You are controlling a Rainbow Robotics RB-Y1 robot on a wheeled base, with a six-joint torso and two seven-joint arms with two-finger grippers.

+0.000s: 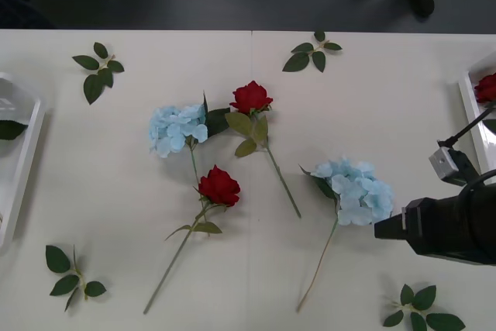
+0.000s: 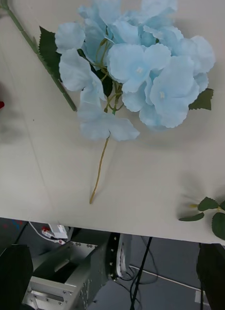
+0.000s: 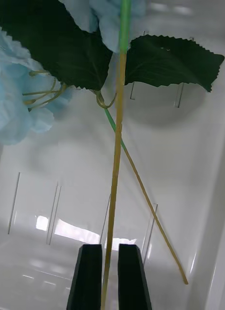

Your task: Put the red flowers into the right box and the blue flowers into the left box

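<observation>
Right gripper (image 2: 112, 276), black fingers spread wide, hangs over table's right side w/ a blue flower (image 1: 353, 189) just beyond it. Left gripper (image 3: 110, 276) pinches a yellowish blue-flower stem (image 3: 116, 160) over the left box (image 3: 54, 203); a 2nd stem lies inside. Two red flowers (image 1: 219, 187) & another blue bloom lie mid-table (image 1: 116, 184). One red bloom sits in the right box (image 1: 471, 106). No readable writing anywhere.

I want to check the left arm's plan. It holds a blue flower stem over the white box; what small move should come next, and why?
Probably open the left gripper. Its fingers pinch a blue flower's stem over the left box, where another stem already lies, so letting go would drop it inside.
</observation>
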